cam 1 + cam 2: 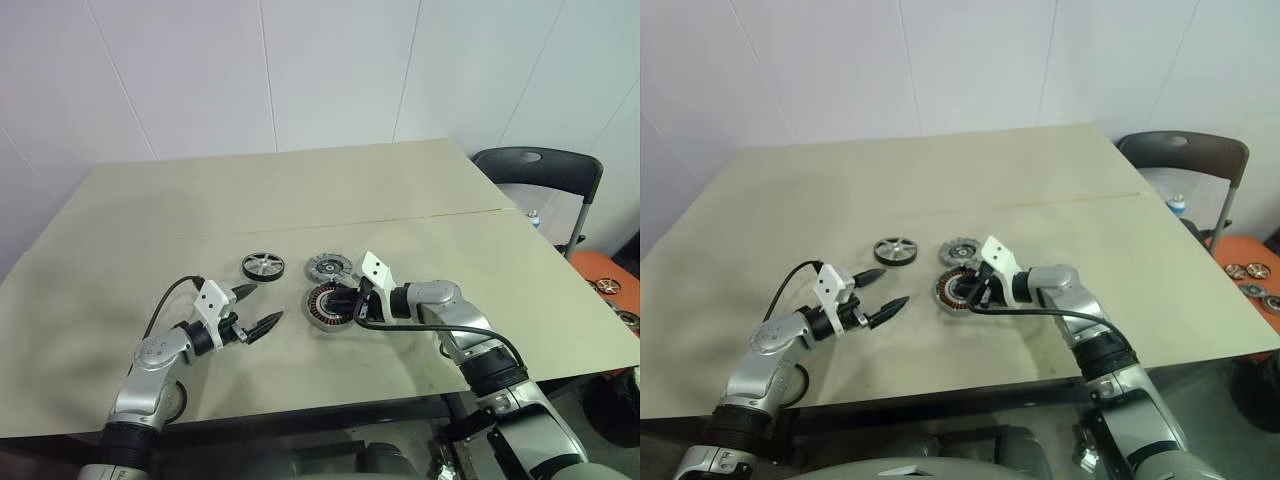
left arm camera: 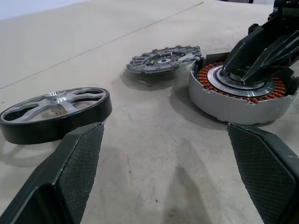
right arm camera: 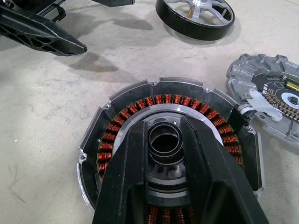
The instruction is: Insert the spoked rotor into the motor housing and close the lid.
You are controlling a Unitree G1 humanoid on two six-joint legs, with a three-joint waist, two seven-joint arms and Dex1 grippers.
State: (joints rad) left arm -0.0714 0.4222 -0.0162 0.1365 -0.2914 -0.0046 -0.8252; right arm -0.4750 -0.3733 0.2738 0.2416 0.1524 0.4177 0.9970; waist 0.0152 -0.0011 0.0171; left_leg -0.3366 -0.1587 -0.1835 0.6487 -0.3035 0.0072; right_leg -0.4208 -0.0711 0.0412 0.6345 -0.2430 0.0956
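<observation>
The motor housing, round with copper windings and a silver centre, lies on the tan table. My right gripper hangs over its centre, fingers closed against the raised ring of the housing's own hub. The spoked rotor, black-rimmed with silver spokes, lies flat to the housing's far left. The grey notched lid lies right beside the housing on its far side. My left gripper is open and empty, low over the table left of the housing and near the rotor.
A dark chair stands past the table's right edge. An orange surface with more round parts sits lower on the right. A seam crosses the table behind the parts.
</observation>
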